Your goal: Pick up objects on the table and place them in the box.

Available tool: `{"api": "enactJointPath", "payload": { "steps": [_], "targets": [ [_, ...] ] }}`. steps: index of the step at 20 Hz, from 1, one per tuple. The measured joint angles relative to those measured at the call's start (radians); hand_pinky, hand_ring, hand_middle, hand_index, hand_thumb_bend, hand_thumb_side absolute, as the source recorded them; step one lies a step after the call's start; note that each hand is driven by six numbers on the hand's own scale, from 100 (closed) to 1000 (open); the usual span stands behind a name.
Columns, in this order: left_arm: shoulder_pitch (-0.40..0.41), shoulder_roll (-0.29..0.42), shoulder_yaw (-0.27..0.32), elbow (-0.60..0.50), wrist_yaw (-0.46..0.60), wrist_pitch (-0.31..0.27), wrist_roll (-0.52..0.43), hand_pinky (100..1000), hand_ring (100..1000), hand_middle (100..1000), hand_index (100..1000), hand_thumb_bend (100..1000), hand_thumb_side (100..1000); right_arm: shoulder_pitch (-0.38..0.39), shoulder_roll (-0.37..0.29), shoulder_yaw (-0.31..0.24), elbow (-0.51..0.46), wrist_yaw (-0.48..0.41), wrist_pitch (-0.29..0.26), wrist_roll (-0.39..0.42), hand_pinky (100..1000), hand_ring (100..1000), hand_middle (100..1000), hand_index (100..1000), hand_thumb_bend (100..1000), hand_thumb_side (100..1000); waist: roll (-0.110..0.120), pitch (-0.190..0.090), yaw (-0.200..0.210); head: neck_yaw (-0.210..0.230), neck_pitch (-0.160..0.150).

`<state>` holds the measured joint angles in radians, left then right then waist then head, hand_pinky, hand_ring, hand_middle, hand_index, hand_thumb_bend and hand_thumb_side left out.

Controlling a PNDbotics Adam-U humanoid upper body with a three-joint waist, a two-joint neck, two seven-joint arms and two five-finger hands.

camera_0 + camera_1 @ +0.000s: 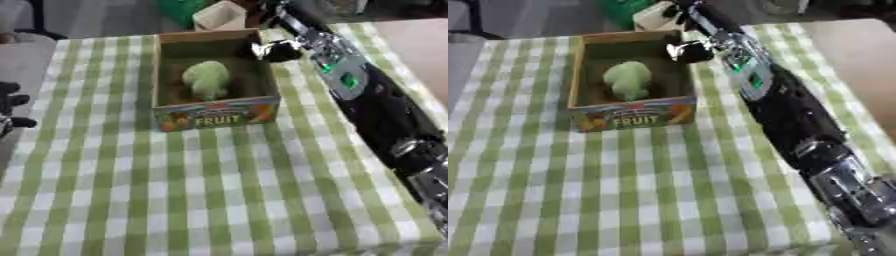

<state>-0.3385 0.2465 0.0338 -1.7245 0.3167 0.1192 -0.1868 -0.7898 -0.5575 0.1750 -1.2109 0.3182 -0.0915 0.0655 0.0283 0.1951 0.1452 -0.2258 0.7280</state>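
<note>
Box marked FRUIT is sitting toward the checked table's far edge, a green object lying inside. Right arm is stretching past its right rim, hand state unclear. Left hand is held up at the left edge, fingers open, empty.

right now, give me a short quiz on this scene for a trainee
1. True or false: the green object lies inside the box.
2. Which arm reaches past the box's far right corner? A) left B) right
3. Fill in: the word printed on the box front is ____.

Key: 1 true. 2 B: the right arm stretches along the table's right side, its hand beyond the box; whether its fingers are open or shut does not show. The left hand is held up at the left edge of the checked tablecloth. 3 FRUIT.
</note>
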Motion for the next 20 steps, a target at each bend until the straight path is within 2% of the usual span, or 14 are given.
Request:
{"api": "enactJointPath", "payload": {
  "steps": [4, 9, 13, 20],
  "targets": [
    [0.0, 0.0, 0.003, 0.0, 0.0, -0.002, 0.004, 601, 787, 736, 727, 200, 214, 0.088, -0.066, -0.022, -0.082, -0.114, 0.028, -0.066, 693, 726, 735, 799, 100, 167, 0.0, 0.003, -0.009, 0.011, 0.0],
    [0.0, 0.0, 0.007, 0.0, -0.001, -0.002, 0.007, 601, 787, 736, 727, 199, 214, 0.187, -0.11, -0.053, -0.154, -0.217, 0.038, -0.138, 687, 719, 727, 796, 100, 200, 0.0, 0.007, -0.013, 0.02, -0.001],
    [0.0, 0.0, 0.009, 0.0, -0.001, -0.001, 0.009, 601, 787, 736, 727, 199, 214, 0.228, -0.119, -0.079, -0.181, -0.258, 0.045, -0.177, 683, 713, 721, 792, 100, 220, 0.001, 0.008, -0.015, 0.023, -0.001],
    [0.001, 0.0, 0.012, 0.0, -0.001, -0.003, 0.012, 601, 786, 736, 726, 198, 216, 0.255, -0.126, -0.105, -0.195, -0.288, 0.047, -0.21, 681, 708, 715, 788, 100, 236, 0.0, 0.008, -0.016, 0.029, -0.001]
  ]
}}
